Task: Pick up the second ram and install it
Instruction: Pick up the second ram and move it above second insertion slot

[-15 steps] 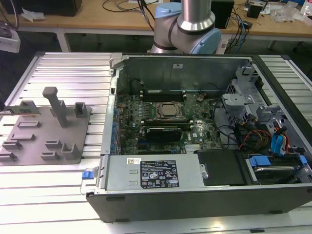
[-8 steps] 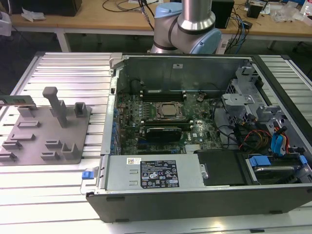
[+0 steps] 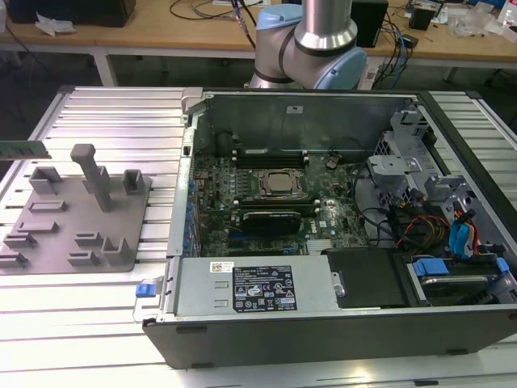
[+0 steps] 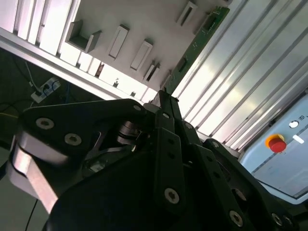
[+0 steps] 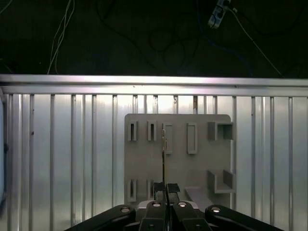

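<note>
The second ram (image 4: 197,45) is a thin green stick that runs out from my gripper (image 4: 163,97), whose black fingers are shut on its near end. In the first wrist view the ram (image 5: 164,154) shows edge-on, held by the gripper (image 5: 166,188) in the air above the grey fixture plate (image 5: 179,166). In the exterior view the green ram (image 3: 23,149) pokes in at the far left edge, above and beyond the fixture plate (image 3: 77,222). The open computer case with its motherboard (image 3: 266,194) lies well to the exterior view's right of the ram.
The fixture plate carries a tall grey post (image 3: 93,174) and several low blocks. Case walls (image 3: 190,153), a power supply (image 3: 258,284) and drive bays with blue tabs (image 3: 460,242) ring the motherboard. The arm's base (image 3: 315,40) stands behind the case. A red button (image 4: 275,143) sits beside the ribbed table.
</note>
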You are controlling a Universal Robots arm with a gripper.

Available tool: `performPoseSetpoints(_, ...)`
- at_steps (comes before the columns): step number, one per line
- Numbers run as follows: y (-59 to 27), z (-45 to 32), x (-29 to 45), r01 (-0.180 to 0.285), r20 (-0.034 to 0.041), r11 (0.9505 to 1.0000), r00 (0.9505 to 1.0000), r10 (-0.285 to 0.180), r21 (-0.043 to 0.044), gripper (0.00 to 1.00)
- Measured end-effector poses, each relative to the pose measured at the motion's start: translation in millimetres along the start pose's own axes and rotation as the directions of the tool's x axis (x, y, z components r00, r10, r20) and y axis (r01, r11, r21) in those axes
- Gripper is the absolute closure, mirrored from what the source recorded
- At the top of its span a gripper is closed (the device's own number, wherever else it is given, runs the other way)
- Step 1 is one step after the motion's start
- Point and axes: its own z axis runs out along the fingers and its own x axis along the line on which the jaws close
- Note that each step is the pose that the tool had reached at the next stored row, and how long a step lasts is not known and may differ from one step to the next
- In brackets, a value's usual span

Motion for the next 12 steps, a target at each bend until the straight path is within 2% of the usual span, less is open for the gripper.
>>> performPoseSetpoints(6, 0.8, -27.9, -2.3, 0.0, 0.0001, 1.0, 1.0, 0.0, 0.0008, 0.91)
performPoseSetpoints(9, 1.0, -33.4, -2.7, 0.0, 0.0001, 1.0, 1.0, 0.0, 0.0009, 0.91)
performPoseSetpoints(12, 1.0, -34.0, -2.7, 0.0, 0.0001, 1.0, 1.0, 0.0, 0.0009, 0.91)
